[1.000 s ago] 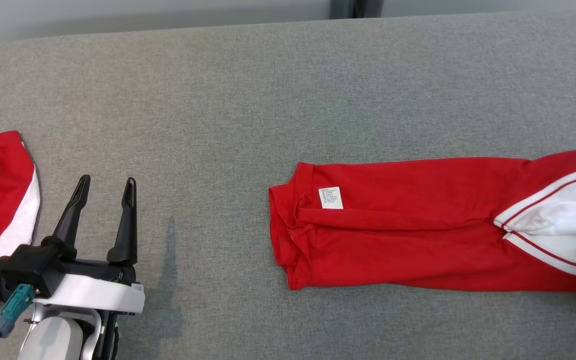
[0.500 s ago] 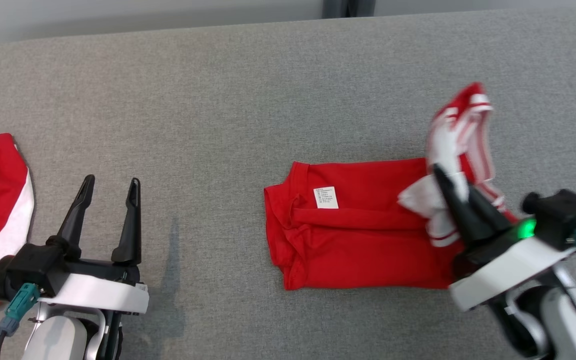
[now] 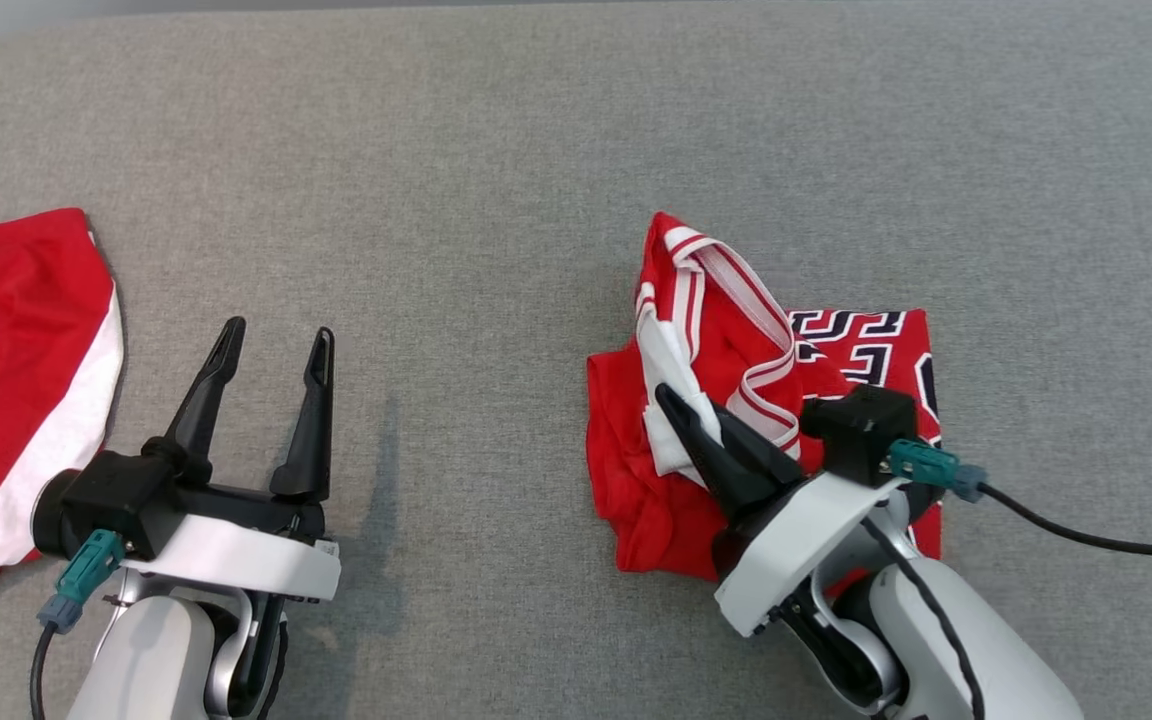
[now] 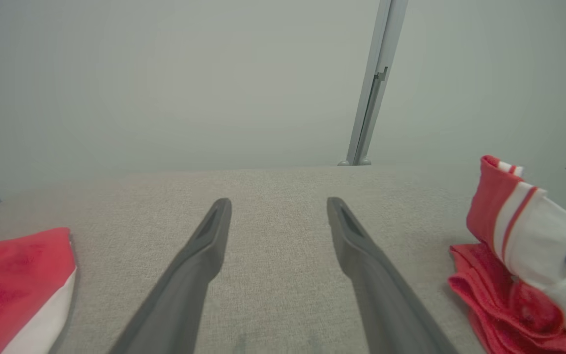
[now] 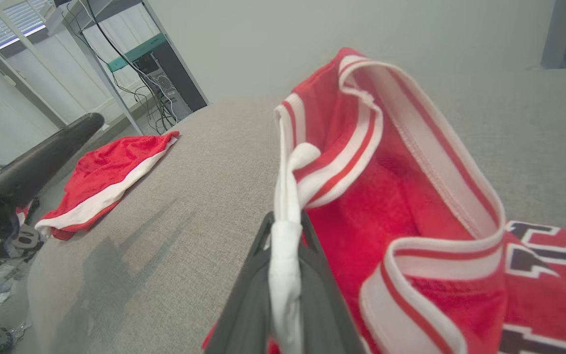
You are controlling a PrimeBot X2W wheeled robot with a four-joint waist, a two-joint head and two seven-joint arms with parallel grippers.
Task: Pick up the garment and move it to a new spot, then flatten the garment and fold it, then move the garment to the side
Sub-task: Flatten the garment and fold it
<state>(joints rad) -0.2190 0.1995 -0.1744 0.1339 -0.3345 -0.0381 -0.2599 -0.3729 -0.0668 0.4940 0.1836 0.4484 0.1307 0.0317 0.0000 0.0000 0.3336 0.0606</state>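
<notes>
Leftward my right gripper (image 3: 691, 410) has swung, jaws pinching the white hem of the garment (image 3: 866, 350), which lies right of centre. Its fold seems to run up-down; my left gripper (image 3: 278, 330), spread, sits far left.

left end effector (image 4: 278, 204): fingers wide apart; garment (image 4: 509, 290): bunched, right of centre; red cloth (image 4: 13, 275): lower left

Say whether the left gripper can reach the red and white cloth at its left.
Probably yes: the left gripper is open and empty, and the red and white cloth lies close beside it, nothing between them.
</notes>
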